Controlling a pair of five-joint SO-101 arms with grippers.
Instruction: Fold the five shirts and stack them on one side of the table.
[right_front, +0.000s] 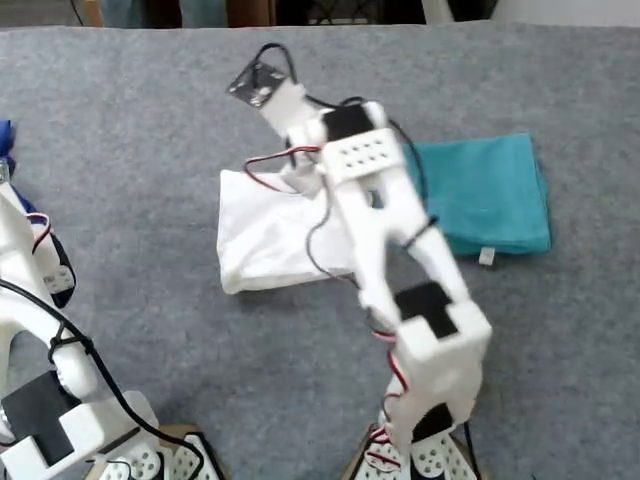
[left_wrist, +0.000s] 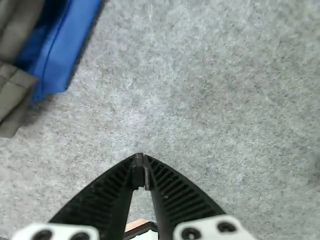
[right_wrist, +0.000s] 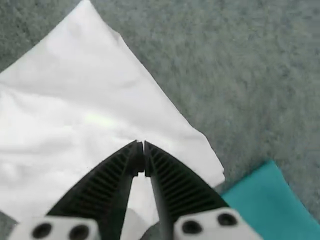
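Folded white cloth shirt (right_front: 265, 240) lies mid-table, long axis running side to side, just beside a folded teal cloth shirt (right_front: 490, 190) on its right. Right hand (right_wrist: 140, 150) hangs over the white shirt near that corner, pinched closed, empty. Left hand (left_wrist: 139, 167), also closed and empty, sits over bare grey felt table (left_wrist: 225, 75), well apart. Right arm nearer.

Grey felt-like table cover (right_front: 140, 120) across the whole surface, dark strip of room past its far edge, brown wooden piece (right_front: 250, 10) there
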